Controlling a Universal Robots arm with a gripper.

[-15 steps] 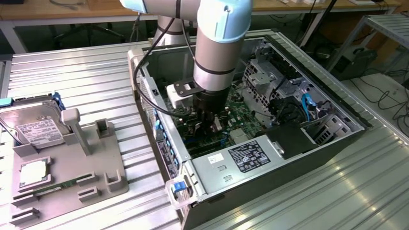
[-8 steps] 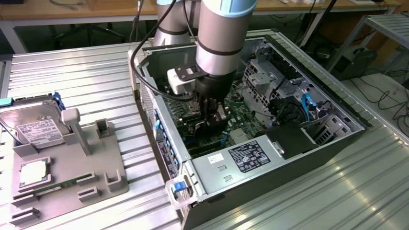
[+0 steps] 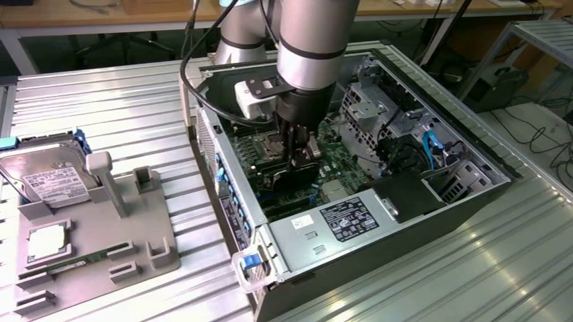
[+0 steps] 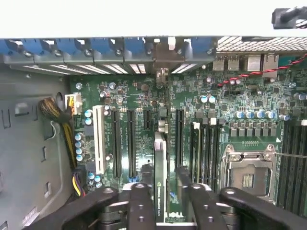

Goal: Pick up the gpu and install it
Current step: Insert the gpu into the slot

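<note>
Now | black fingers [image 4: 144, 201] closing around thin gpu [image 4: 160, 182] edge-on | green motherboard [image 4: 201, 115]

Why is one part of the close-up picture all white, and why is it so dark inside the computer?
Wrist view: beyond the blue clips, bright light washes everything out to white; the motherboard is evenly lit. Exterior view: the arm shades the inside of the case, while the ribbed metal table gleams.
</note>
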